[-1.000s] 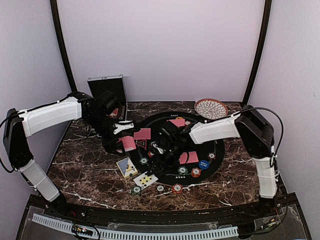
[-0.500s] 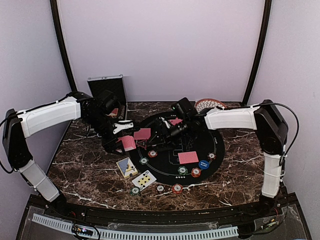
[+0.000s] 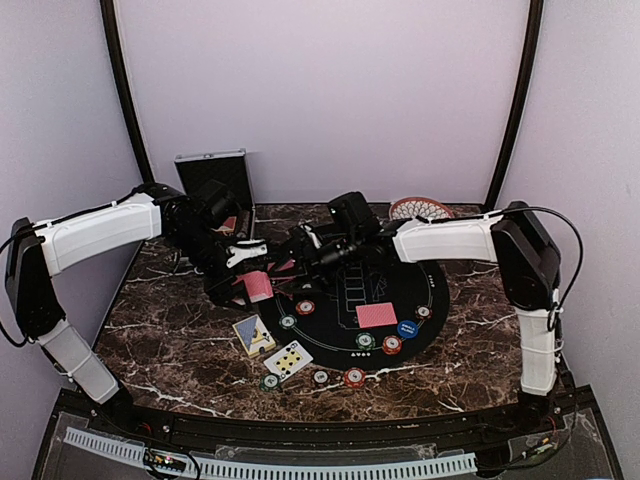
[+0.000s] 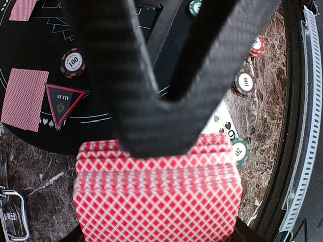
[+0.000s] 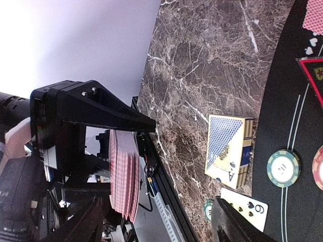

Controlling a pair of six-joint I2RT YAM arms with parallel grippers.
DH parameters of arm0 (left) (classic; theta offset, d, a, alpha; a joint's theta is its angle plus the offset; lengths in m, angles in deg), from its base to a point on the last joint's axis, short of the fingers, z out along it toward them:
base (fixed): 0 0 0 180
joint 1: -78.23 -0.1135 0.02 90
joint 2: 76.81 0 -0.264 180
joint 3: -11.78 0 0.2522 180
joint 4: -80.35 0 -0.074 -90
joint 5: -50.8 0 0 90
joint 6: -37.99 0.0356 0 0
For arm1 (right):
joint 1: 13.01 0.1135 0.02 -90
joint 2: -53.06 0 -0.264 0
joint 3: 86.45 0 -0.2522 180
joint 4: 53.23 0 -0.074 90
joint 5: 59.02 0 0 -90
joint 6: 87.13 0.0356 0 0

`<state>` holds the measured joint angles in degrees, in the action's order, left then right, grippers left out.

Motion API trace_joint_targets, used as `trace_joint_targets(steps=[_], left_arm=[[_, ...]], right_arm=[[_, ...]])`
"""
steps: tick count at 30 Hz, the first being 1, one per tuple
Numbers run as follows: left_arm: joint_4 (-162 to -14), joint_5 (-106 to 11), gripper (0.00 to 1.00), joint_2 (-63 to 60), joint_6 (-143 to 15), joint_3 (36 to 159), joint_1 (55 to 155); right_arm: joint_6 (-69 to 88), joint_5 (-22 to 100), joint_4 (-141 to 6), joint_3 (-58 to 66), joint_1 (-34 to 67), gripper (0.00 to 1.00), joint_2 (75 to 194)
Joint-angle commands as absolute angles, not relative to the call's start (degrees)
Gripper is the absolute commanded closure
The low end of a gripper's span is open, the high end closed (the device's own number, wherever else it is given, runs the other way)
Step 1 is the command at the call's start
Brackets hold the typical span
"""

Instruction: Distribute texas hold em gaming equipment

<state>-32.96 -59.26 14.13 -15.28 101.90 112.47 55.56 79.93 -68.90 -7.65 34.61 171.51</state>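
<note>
Red-backed cards (image 4: pixel 156 201), thin and slippery, sit clamped in left fingers (image 4: pixel 131 75); empty, parted right fingers (image 5: pixel 237 226) should pinch one edge.

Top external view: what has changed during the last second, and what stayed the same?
The right end effector rose from the face-up card at the front left edge of the black mat and swung left, toward the deck of red-backed cards. Its jaws stand open and empty. The left end effector stayed shut on the deck; the chips, the face-up cards and a face-down card on the mat did not move.
</note>
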Motion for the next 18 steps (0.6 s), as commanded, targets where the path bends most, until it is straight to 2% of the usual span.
trace_joint_targets(steps=[1,18], left_arm=[[-33.66,-61.46,1.00,12.17,-16.08,103.28,112.16],[-34.73,-61.24,1.00,12.52,-16.78,103.79,112.24]], right_arm=[[58.06,81.49,-64.53,-10.64,36.17,0.26,174.14],[66.92,82.29,-53.85,-15.21,39.55,0.25,180.96]])
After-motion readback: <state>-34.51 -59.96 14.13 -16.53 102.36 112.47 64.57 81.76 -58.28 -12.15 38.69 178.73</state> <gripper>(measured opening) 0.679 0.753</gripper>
